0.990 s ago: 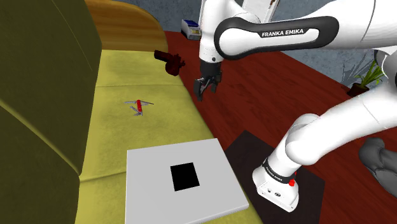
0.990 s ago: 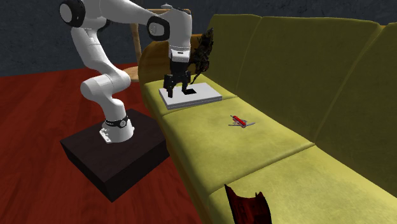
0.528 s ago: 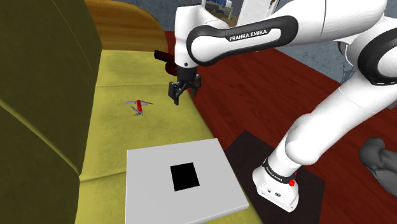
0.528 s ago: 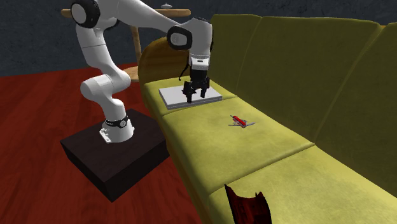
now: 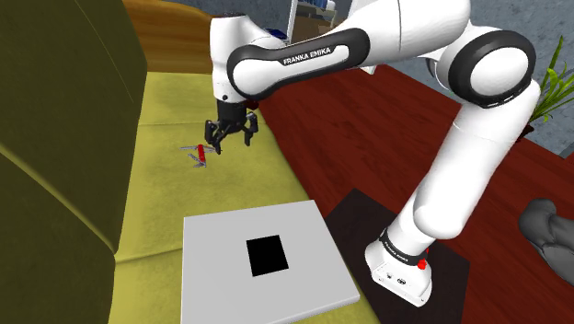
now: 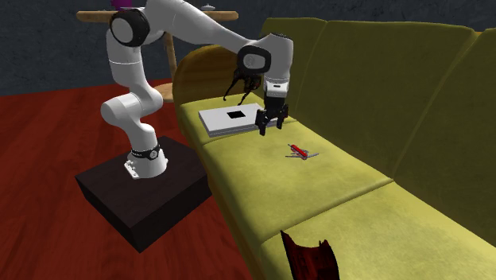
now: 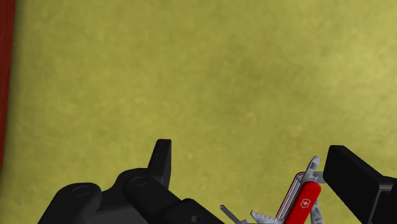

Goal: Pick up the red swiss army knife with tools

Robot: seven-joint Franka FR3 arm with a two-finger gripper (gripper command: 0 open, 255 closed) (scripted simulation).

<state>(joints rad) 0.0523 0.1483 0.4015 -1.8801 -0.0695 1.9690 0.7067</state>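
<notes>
A small red Swiss army knife with grey tools fanned out lies on the olive-yellow sofa seat. My black gripper hangs open just above the cushion, a short way to the knife's right in the shoulder view. From the second exterior view the gripper is up and to the left of the knife. In the wrist view the knife lies between the open fingers, close to one of them and untouched.
A flat white board with a black square rests on the seat near the stand. A dark red object lies at the sofa's far end. Red wooden floor borders the sofa's front edge.
The arm has swung from over the floor across the sofa's front edge and down toward the knife. The fingers have stayed open.
</notes>
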